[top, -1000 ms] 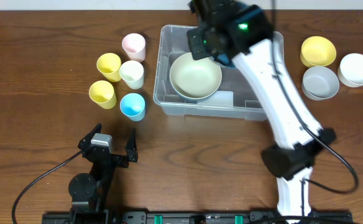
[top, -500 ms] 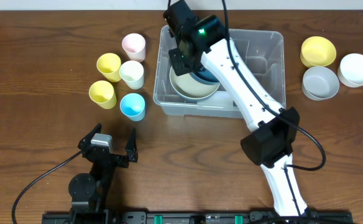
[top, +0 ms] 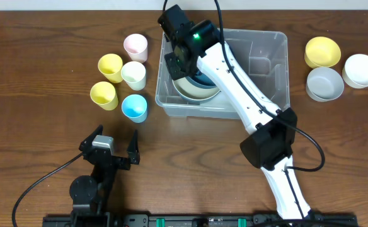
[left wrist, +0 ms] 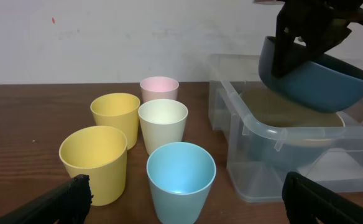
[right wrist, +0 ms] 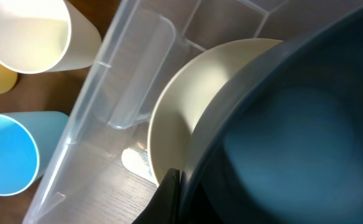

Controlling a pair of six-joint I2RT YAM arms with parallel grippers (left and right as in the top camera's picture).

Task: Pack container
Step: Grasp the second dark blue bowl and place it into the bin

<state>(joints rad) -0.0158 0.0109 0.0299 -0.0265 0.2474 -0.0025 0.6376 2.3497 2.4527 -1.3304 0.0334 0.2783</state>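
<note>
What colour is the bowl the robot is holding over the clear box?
The bowl is dark blue, clearest in the left wrist view.

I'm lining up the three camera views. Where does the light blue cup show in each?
Overhead: light blue cup, just left of the container and its lower left corner.
Left wrist: light blue cup bottom centre, frontmost cup.
Right wrist: lower left corner, partly cropped.
Shared landmark: the container's clear wall beside it.

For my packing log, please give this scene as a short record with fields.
right gripper: shut on blue bowl, over container
blue bowl: tilted, above cream bowl
cream bowl: inside container
left gripper: open, holds nothing
cups: five, on table left of container
spare bowls: three, right of container
</note>
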